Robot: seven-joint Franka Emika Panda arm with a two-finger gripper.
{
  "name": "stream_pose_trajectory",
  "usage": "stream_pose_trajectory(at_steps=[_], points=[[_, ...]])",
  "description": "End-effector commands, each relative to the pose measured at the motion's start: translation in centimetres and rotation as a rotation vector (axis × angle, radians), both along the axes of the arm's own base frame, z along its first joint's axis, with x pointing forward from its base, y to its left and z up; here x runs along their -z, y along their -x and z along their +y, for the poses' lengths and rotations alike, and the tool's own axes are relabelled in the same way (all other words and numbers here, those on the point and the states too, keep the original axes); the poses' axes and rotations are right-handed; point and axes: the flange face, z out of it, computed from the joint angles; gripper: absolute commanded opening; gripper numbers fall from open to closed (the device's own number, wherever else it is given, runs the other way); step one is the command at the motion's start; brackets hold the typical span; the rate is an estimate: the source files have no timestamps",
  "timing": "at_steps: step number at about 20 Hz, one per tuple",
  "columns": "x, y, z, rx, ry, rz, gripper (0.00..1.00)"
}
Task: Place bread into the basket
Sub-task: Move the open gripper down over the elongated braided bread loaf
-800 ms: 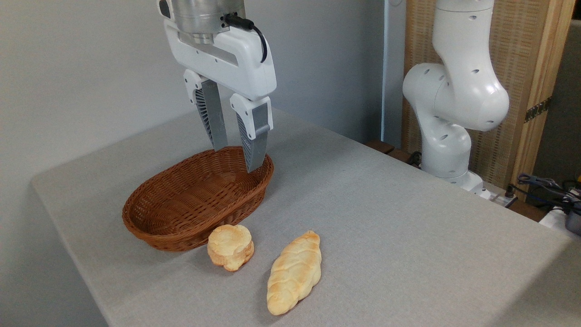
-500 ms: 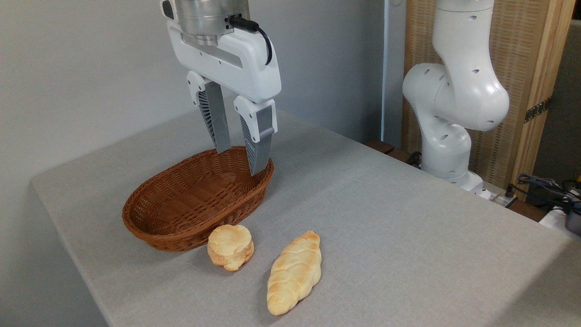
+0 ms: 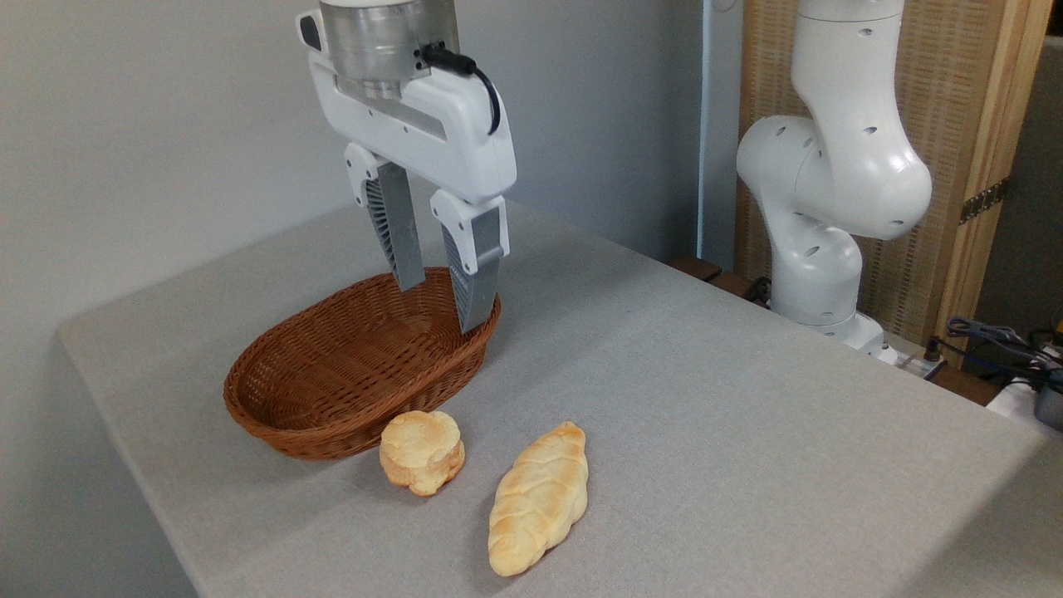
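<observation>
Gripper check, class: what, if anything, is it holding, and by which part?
Nothing. The gripper hangs open and empty above the basket; the bread lies untouched on the table.

Bread [image 3: 538, 498] beside basket [image 3: 332, 390], untouched

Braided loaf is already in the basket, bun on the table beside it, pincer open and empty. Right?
No. The camera view shows the braided loaf on the table, outside the empty basket. The bun is beside it; the pincer is open and empty.
</observation>
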Motion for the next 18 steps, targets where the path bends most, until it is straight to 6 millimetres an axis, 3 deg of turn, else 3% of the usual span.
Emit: stream_pose_trajectory(at_steps=[1,3,10,13,18], points=[[3.1,2.1,0.9,0.004,0.003,-0.015,1.0],[6.1,2.4,1.8,-0.016,-0.007,-0.002,1.0],[12.0,2.0,3.1,-0.045,-0.026,-0.045,1.0],[13.9,3.0,7.3,-0.142,-0.017,-0.002,1.0],[16.3,3.2,7.9,-0.325,-0.019,0.057,1.0]])
